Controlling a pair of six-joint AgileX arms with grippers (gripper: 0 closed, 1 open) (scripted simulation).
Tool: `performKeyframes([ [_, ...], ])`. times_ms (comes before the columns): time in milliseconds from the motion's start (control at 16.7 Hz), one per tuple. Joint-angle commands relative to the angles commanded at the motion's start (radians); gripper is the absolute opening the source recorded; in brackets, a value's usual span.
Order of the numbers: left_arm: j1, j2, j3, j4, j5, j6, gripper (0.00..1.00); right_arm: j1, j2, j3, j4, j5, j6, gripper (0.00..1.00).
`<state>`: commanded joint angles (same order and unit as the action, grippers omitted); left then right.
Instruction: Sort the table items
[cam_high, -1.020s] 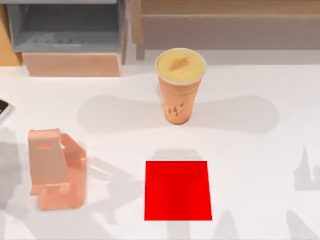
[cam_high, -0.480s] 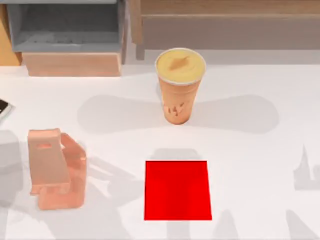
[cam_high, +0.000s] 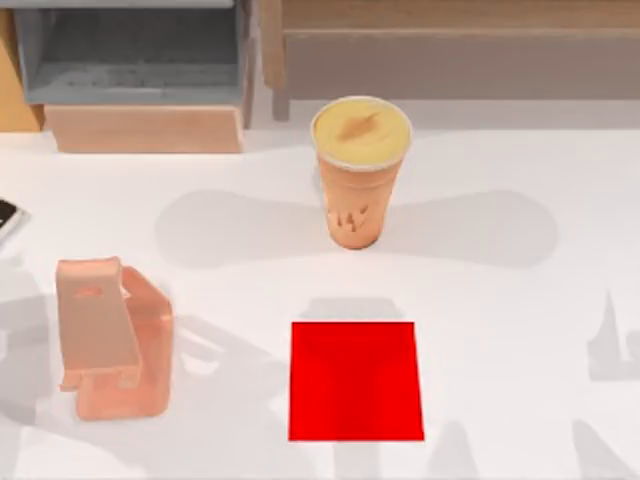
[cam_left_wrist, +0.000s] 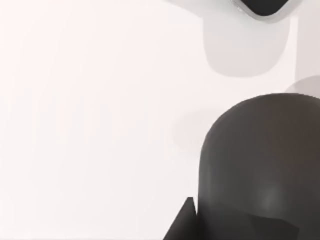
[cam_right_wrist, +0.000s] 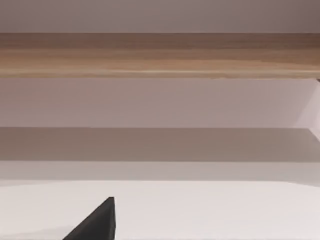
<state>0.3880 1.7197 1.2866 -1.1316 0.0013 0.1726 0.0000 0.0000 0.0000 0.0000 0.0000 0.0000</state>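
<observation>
One cup is seen upright on the table, behind one red mat; one phone stand is placed at the left. One mouse and one phone are seen near the left gripper; finger spread cannot be told.

A rendered office-like desk is suggested: a plain white worktop backed by wooden and grey shelf units, with a phone stand and a cup set out.
</observation>
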Motion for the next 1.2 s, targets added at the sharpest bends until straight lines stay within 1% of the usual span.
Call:
performKeyframes([
  [240, -0.017, 0.001, 0.007, 0.008, 0.001, 0.032, 0.00, 0.000, 0.000, 0.000, 0.000, 0.000, 0.000, 1.00],
  [360, -0.060, -0.006, 0.029, 0.021, 0.003, 0.101, 0.00, 0.000, 0.000, 0.000, 0.000, 0.000, 0.000, 1.00],
  [480, -0.125, -0.013, 0.059, 0.038, 0.006, 0.206, 0.00, 0.000, 0.000, 0.000, 0.000, 0.000, 0.000, 1.00],
  [600, -0.208, -0.018, 0.096, 0.058, 0.010, 0.341, 0.00, 0.000, 0.000, 0.000, 0.000, 0.000, 0.000, 1.00],
  [780, -0.358, -0.017, 0.152, 0.087, 0.016, 0.588, 0.00, 0.000, 0.000, 0.000, 0.000, 0.000, 0.000, 1.00],
  [1200, -0.763, 0.054, 0.232, 0.115, 0.024, 1.259, 0.00, 0.000, 0.000, 0.000, 0.000, 0.000, 0.000, 1.00],
])
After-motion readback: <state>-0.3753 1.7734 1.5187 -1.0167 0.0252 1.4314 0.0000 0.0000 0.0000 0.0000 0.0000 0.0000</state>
